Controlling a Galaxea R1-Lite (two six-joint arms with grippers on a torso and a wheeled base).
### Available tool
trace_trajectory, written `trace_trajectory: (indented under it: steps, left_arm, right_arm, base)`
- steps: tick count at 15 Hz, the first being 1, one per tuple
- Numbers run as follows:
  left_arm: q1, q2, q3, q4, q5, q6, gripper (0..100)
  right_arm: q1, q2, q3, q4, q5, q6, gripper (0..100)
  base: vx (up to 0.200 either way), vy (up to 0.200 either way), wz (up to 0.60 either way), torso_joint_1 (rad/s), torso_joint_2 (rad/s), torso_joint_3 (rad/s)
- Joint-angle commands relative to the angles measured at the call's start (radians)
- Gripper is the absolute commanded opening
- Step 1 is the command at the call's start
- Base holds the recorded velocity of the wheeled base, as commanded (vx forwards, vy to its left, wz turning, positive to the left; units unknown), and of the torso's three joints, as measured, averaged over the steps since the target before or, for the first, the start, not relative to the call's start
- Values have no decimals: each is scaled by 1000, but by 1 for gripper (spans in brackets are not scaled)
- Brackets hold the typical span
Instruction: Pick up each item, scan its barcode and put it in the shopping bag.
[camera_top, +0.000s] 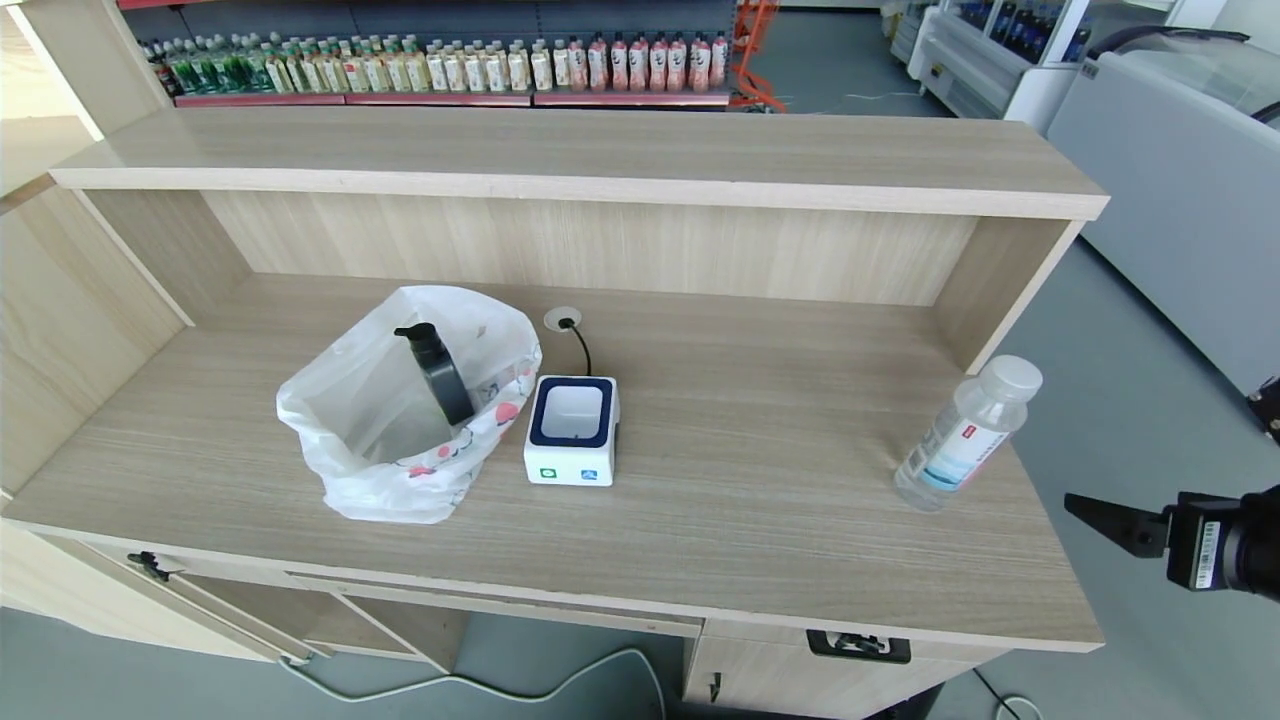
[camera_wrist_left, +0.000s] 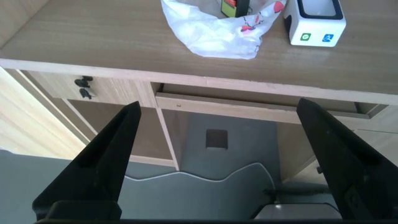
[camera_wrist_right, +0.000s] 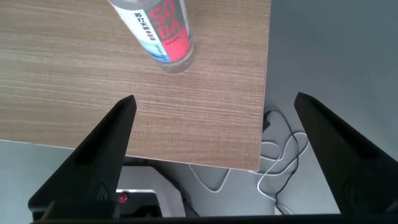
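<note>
- The water bottle (camera_top: 968, 432) stands upright on the counter (camera_top: 750, 480), near its right edge and well apart from the scanner (camera_top: 572, 430). Its long axis is vertical.
- The right gripper (camera_wrist_right: 211, 106) hangs off the front right corner of the counter with its fingers wide apart and nothing between them. The bottle lies forward of it and a little toward the robot's left.
- The left gripper (camera_wrist_left: 219, 106) is also spread and empty. It is raised in front of the counter, short of the shopping bag (camera_top: 330, 400), where a dark pump bottle (camera_top: 440, 375) already sits.
- In my judgement the right arm is clearly nearer, and it should take the bottle from the side, across the body.
</note>
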Motion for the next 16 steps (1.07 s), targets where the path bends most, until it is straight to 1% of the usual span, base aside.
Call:
trace_trajectory:
  steps: [1, 3, 6, 11, 16]
  left_arm:
    - [0, 0, 0, -1, 0, 0, 100]
    - [0, 0, 0, 0, 0, 0, 100]
    - [0, 0, -1, -1, 0, 0, 100]
    - [0, 0, 0, 0, 0, 0, 100]
    - [0, 0, -1, 0, 0, 0, 100]
  right_arm:
    - [55, 64, 20, -46, 3, 14, 100]
    - [93, 138, 15, -146, 3, 27, 100]
    - [98, 212, 23, -252, -3, 19, 100]
    - [110, 274, 9, -338, 3, 7, 100]
    - [164, 302, -22, -344, 4, 5, 100]
  base:
    - [0, 0, 0, 0, 0, 0]
    - [0, 0, 0, 0, 0, 0]
    - [0, 0, 0, 0, 0, 0]
    - [0, 0, 0, 0, 0, 0]
    - [0, 0, 0, 0, 0, 0]
